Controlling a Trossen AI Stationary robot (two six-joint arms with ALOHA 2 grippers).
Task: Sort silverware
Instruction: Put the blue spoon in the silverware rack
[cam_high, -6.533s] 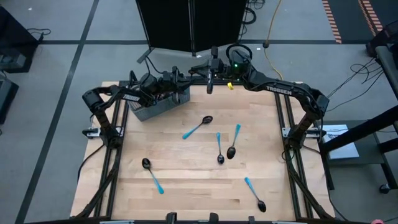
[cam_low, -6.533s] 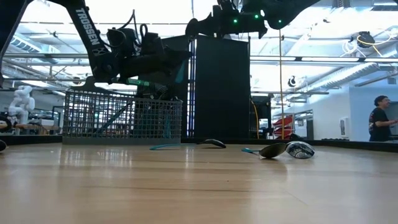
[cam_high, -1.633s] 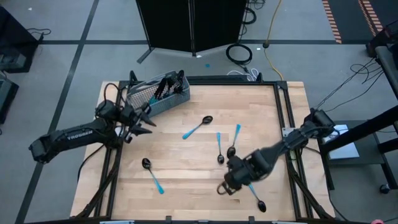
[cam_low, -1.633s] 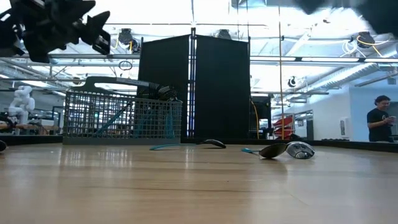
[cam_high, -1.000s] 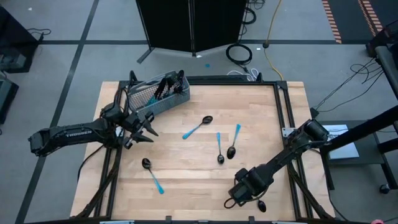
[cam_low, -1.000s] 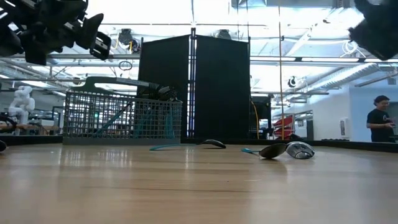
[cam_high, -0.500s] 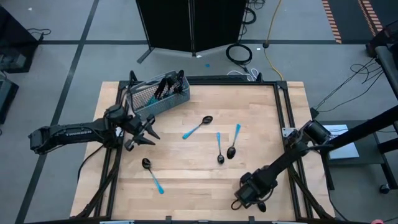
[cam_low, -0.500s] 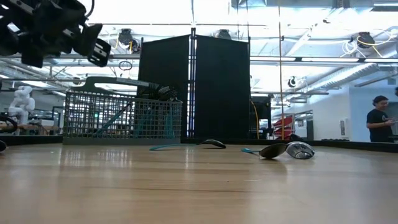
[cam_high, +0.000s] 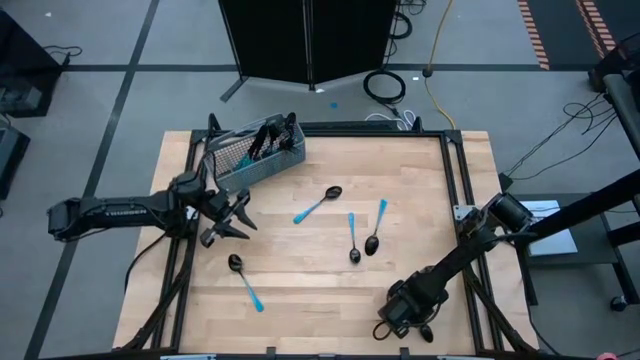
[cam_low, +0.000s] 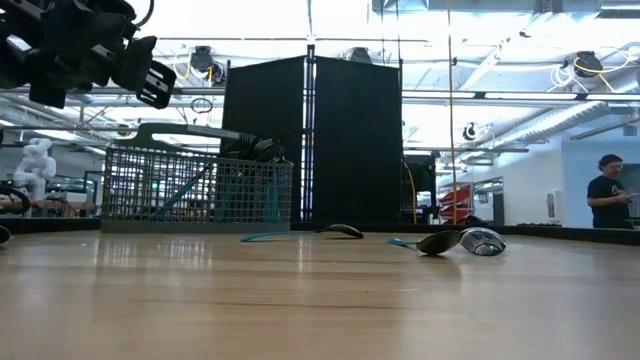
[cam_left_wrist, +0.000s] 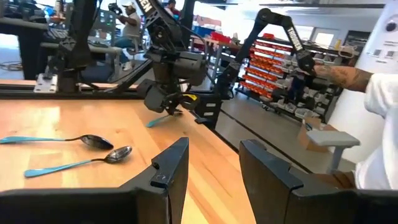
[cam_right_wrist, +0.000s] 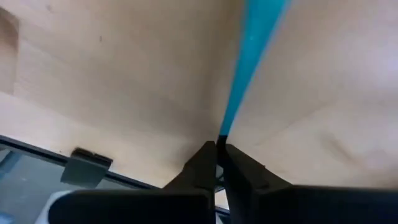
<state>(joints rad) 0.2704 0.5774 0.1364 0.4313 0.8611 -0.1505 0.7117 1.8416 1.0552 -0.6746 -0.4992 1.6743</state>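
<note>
Near the table's front edge, the right gripper (cam_high: 402, 312) pinches a spoon (cam_right_wrist: 249, 56) by its slim light-blue handle; the left gripper (cam_high: 232, 215) hovers open beside the mesh basket (cam_high: 252, 160).

My gripper (cam_right_wrist: 220, 163) hangs close over the pale wooden surface (cam_right_wrist: 124, 81), and my two dark fingers (cam_right_wrist: 200, 167) are pressed together on the end of a slim light-blue handle (cam_right_wrist: 249, 62). The handle runs away from my fingertips and leaves the picture at its edge, so I cannot see the head or tell which kind of silverware it is. Beside my fingers the wood ends at a dark edge strip (cam_right_wrist: 87, 169), with grey floor beyond it.
</note>
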